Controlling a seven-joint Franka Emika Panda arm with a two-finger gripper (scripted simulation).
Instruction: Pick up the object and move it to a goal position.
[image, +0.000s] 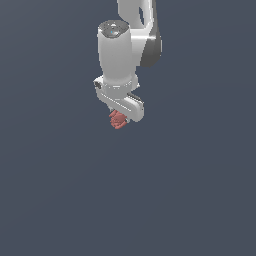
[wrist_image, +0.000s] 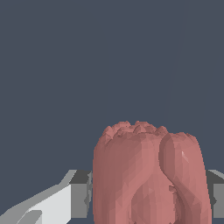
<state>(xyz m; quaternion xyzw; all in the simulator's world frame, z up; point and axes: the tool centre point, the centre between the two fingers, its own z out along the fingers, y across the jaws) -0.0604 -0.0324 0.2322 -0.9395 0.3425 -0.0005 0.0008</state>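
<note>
The object (image: 117, 120) is a small lumpy dull-red blob with ridges. It hangs just under the white hand of the arm in the exterior view, held between the fingers of my gripper (image: 119, 118). In the wrist view the object (wrist_image: 148, 175) fills the near middle, with a grey fingertip (wrist_image: 79, 199) pressed against one side and another fingertip (wrist_image: 216, 197) against the other. My gripper is shut on it. The fingers are mostly hidden behind the hand in the exterior view.
The white arm (image: 117, 50) comes down from the top of the exterior view. A plain dark blue-grey surface (image: 60, 190) lies all around. No other objects show.
</note>
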